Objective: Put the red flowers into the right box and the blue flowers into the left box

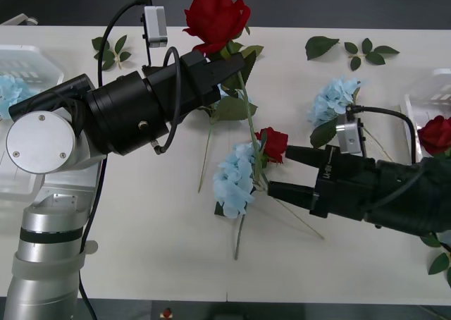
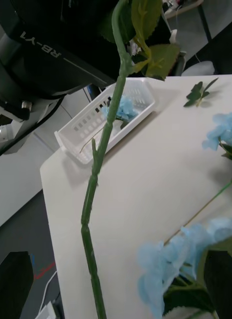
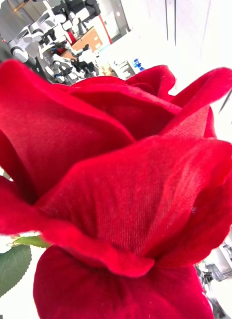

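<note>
- A red rose (image 1: 215,15) stands lifted above the table, head up, its green stem (image 1: 248,115) hanging down. The left end effector (image 1: 236,65) is clamped on the stem just under the head.
- A second red rose (image 1: 273,144) lies mid-table, touching a blue flower cluster (image 1: 235,179).
- Another blue cluster (image 1: 333,100) lies nearby, further right.
- A third red rose (image 1: 435,134) lies in the right box (image 1: 427,94).
- A blue flower (image 1: 12,92) lies in the left box (image 1: 28,59).
</note>
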Controlling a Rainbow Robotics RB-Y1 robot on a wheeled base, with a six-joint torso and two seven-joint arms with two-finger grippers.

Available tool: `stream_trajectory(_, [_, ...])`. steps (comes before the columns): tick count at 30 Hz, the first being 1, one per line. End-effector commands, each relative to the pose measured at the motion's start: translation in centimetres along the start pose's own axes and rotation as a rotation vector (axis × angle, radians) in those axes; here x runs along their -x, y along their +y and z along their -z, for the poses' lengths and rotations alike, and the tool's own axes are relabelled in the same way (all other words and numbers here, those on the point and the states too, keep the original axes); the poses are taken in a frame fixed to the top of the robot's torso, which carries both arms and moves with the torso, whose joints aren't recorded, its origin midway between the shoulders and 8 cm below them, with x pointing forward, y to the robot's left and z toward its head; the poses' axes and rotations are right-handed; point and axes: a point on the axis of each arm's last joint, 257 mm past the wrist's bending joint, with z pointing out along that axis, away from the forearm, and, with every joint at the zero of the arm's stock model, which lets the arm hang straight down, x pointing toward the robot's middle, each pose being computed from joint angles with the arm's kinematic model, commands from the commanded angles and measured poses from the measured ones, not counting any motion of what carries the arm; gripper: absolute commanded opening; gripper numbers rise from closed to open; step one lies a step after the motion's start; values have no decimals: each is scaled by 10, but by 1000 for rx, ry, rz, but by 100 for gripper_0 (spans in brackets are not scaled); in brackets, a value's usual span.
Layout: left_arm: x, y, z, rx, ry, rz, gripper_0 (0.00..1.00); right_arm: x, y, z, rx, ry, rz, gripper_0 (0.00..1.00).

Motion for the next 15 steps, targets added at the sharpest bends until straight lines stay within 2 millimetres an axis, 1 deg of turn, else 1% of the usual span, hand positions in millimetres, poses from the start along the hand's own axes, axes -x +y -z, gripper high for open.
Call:
stream_trajectory(1, [7,-17,-10,-34,-8,2,0,23,16,-27,45,-65,-12,100])
stream_trajectory(3, [6,-16,-10,-33,-7,3,0,27,13,-36,50,-83,-21,100])
stream_trajectory(7, [6,-16,-10,-33,-8,8,0,26,9,-48,51,-75,14,100])
stream_trajectory(9, [6,-16,-10,-33,-7,7,0,25,8,-53,58,-75,4,100])
stream_trajectory(10, [7,-17,-10,-34,-8,10,0,26,7,-57,62,-78,-3,97])
stream_trajectory(11, [6,-16,-10,-33,-7,9,0,25,7,-59,65,-79,-7,91])
stream_trajectory(12, [7,-16,-10,-33,-8,8,0,25,6,-62,66,-80,-15,73])
stream_trajectory(13, [7,-16,-10,-32,-9,9,0,24,4,-63,63,-78,-19,48])
stream_trajectory(14, [7,-16,-9,-31,-7,10,0,24,3,-64,65,-76,-21,30])
stream_trajectory(15, [7,-15,-9,-31,-9,10,0,23,3,-65,65,-73,-24,16])
